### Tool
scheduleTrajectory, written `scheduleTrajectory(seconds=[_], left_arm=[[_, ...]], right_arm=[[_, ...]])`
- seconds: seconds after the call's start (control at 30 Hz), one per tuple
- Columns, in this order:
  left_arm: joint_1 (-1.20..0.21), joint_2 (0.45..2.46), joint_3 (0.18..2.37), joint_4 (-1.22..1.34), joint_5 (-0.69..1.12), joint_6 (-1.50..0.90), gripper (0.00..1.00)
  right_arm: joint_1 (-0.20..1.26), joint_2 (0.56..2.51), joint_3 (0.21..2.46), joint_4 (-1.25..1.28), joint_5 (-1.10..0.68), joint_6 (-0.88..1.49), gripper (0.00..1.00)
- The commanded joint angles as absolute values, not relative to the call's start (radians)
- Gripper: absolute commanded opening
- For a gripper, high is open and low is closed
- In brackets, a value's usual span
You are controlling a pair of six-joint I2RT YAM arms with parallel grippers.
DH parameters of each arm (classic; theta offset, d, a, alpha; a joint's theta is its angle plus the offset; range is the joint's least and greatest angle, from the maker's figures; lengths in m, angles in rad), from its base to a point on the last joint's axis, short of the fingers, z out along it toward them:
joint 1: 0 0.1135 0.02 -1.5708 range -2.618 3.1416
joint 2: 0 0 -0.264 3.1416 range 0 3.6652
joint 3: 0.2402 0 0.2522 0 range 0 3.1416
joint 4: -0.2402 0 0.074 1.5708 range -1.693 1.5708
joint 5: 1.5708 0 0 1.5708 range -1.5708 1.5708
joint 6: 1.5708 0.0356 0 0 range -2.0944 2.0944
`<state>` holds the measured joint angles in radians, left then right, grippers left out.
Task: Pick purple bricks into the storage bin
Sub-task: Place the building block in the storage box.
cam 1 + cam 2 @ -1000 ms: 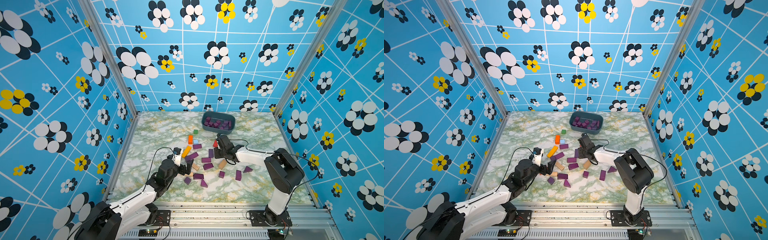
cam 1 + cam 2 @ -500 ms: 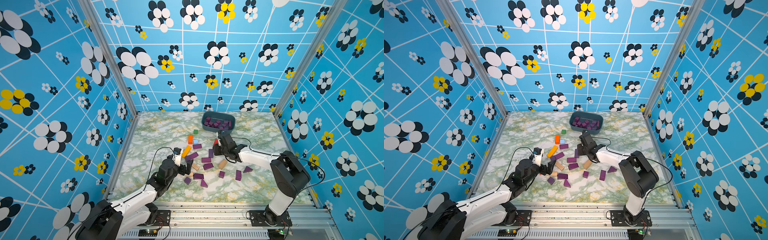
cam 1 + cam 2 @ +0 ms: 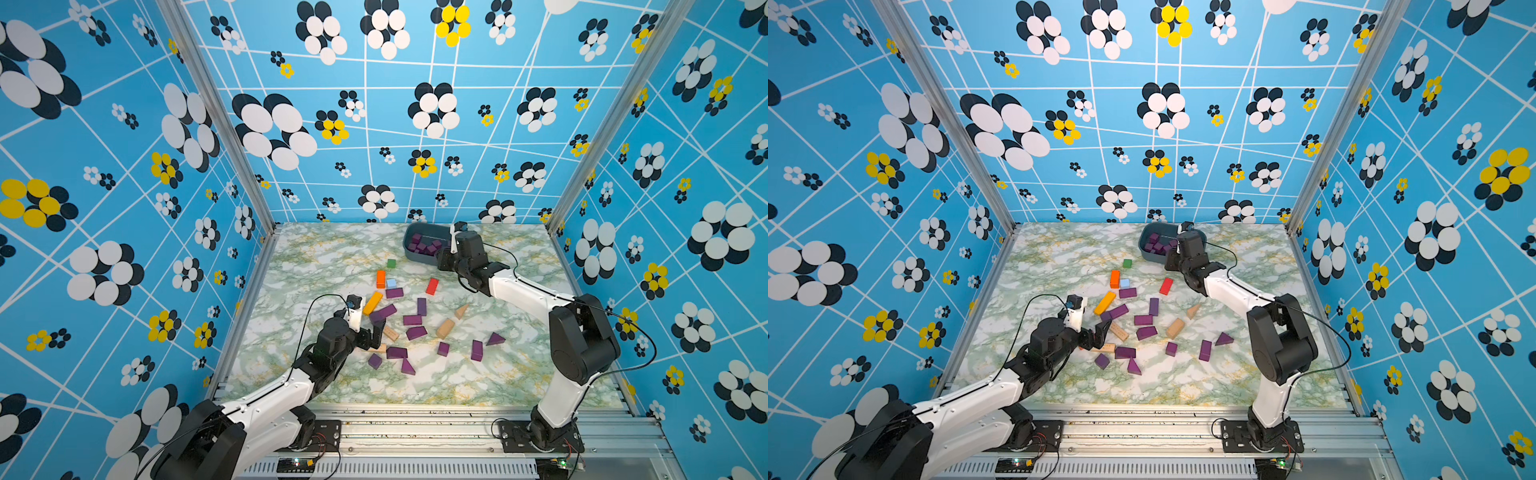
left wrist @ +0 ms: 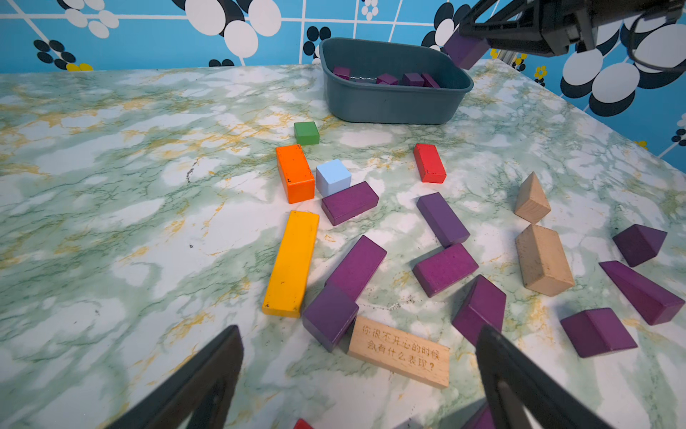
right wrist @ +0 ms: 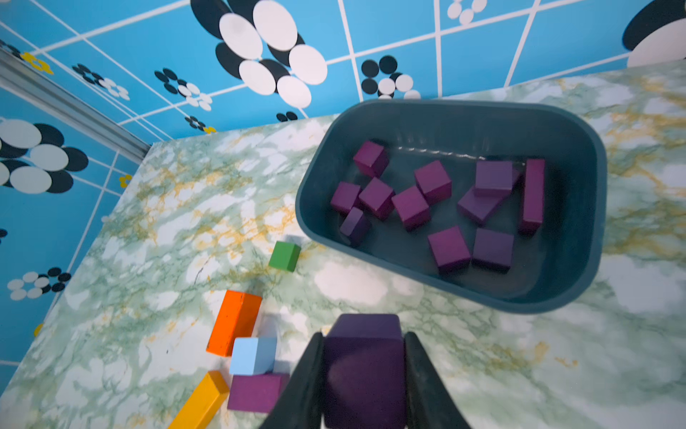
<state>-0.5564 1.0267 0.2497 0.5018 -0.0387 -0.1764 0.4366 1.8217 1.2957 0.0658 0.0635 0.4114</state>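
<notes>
ROBOT SORTS BLOCKS BY COLOUR: the right gripper (image 5: 363,336) is clamped on a purple brick (image 5: 363,375), squeezed between two black fingers and held clear of the marbled table (image 3: 316,257), just short of the near wall of the blue-grey bin (image 5: 571,260). In both top views the bin sits at upper centre of the frame, at the back of the table, with the arm's wrist covering its right-hand end. About a dozen purple bricks (image 5: 410,206), mostly cubes plus one bar, lie loose on its floor.

The left gripper (image 4: 358,334) hangs low over the table at lower centre-left of the top views, jaws spread wide and empty; a purple cube (image 4: 328,315) and a tan block printed with Chinese characters (image 4: 401,351) lie near its fingertips, and whether either is touched cannot be told.

A dozen or so more purple bricks, bars, cubes and wedges, are scattered across the middle of the table; among them lie a yellow bar (image 3: 372,302), a red block (image 3: 432,286), two plain tan blocks (image 3: 445,328), and an orange block (image 3: 380,278) side by side with a light blue cube (image 3: 391,284); a green cube (image 3: 391,262) sits near the bin's lower left corner, apart from it.
</notes>
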Motion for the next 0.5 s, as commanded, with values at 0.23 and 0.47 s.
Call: scheduleTrajectory(seconds=[0.23,0.47], left_arm=[[-0.544,1.026,0.247,0.506,-0.054,-0.187,1.0],[-0.543,1.025,0.247,0.505,-0.053,-0.19,1.0]], right_arm=[[0.35,2.01,1.521,0.04,0.015,0.423,0.19],[0.319,2.116,1.671,-0.019,0.03,0.417,0.41]])
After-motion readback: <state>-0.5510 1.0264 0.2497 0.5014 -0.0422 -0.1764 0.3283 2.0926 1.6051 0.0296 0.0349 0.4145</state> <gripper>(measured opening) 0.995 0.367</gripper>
